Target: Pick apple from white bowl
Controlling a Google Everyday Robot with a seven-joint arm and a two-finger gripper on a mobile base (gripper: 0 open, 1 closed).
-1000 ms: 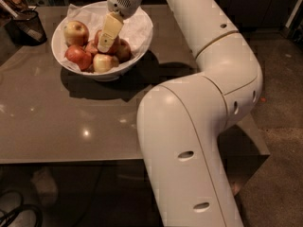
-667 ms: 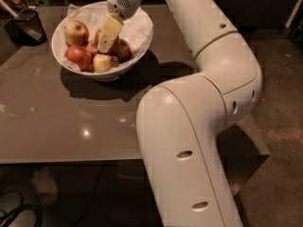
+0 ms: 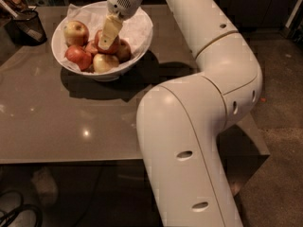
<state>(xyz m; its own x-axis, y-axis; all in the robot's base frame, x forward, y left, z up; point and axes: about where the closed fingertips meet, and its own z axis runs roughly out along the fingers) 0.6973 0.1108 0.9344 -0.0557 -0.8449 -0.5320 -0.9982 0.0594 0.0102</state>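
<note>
The white bowl (image 3: 142,37) stands at the far left of the table and holds several apples on white paper. The deep red apple (image 3: 96,38) lies in the middle of the pile. My gripper (image 3: 106,40) reaches down into the bowl from above and lies right against this apple, covering part of it. A yellow apple with red blush (image 3: 75,31) sits at the bowl's left. An orange-red apple (image 3: 78,56) and a pale yellow one (image 3: 105,62) lie at the front. A darker red apple (image 3: 125,50) sits to the right of the gripper.
A small dark mesh basket (image 3: 27,25) stands at the table's far left corner. My large white arm (image 3: 189,126) covers the right side of the grey table (image 3: 61,117). The table's front edge runs below the bowl, with floor and cables beneath.
The gripper has shifted slightly lower and to the left inside the bowl, onto the red apple. The bowl and the other apples have not moved.
</note>
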